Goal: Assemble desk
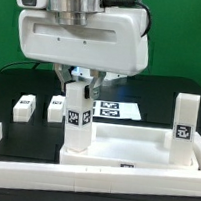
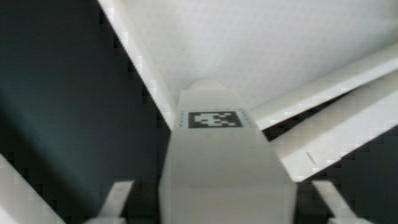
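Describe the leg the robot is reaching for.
Find the white tabletop in front. At its corner on the exterior view's left stands a leg. Unlike the other upright leg, it has the gripper straddling it.

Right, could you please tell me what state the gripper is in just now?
Gripper: partly open and closing, straddling the upright white square tagged plastic leg, with gaps showing on either side in the wrist view.

Desk parts, positions
Upright leg (image 1: pixel 78 121) at tabletop (image 1: pixel 134 144) corner, the exterior view's left; second leg (image 1: pixel 184 122) at that view's right; loose legs (image 1: pixel 26 105) (image 1: pixel 57 106) and marker board (image 1: pixel 109 111) behind.
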Available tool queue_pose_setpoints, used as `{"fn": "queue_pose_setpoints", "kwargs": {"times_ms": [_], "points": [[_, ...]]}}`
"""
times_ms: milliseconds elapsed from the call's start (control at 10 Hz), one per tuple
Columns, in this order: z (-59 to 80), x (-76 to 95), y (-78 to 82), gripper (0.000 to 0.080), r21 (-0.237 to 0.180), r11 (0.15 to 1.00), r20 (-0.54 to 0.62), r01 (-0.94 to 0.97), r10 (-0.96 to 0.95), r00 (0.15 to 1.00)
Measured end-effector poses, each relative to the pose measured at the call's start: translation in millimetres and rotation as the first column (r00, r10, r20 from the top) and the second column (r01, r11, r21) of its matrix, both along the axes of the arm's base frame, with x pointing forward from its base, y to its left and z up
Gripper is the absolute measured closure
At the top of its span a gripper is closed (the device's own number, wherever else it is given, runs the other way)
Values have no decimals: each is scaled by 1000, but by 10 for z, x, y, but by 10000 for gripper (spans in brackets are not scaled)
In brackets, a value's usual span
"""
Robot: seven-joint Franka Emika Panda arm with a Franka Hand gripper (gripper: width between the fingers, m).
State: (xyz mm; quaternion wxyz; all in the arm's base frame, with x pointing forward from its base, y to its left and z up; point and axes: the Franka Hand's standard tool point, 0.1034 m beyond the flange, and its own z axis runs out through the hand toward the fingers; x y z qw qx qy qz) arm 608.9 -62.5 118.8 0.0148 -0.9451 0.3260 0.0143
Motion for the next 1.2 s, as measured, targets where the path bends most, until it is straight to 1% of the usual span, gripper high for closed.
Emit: {"fn": "queue_pose_setpoints", "kwargs": {"times_ms": [100, 200, 300, 400, 500, 600, 700, 800, 900, 1000, 1100, 1200], "points": [[-5, 1, 0, 511, -1, 998, -2, 57, -57, 998], [-4, 15, 4, 511, -3, 985, -5, 170, -170, 985], [-7, 34, 32, 511, -4, 957, -3, 291, -291, 957], [-7, 63, 76, 511, -2, 911, 6, 413, -413, 911], [-11, 86, 159, 511, 1, 841, 10, 542, -542, 841], [-13, 120, 197, 511, 20, 744, 22, 668, -669, 743], [-17, 171, 206, 509, 57, 630, 43, 774, -776, 629], [-21, 206, 247, 509, 103, 487, 64, 867, -873, 483], [-21, 219, 275, 509, 132, 394, 51, 910, -919, 390], [-21, 221, 280, 509, 136, 375, 45, 917, -927, 372], [-23, 220, 281, 434, 136, 378, 46, 916, -926, 375], [-30, 218, 283, 434, 134, 390, 48, 911, -921, 387]]}}
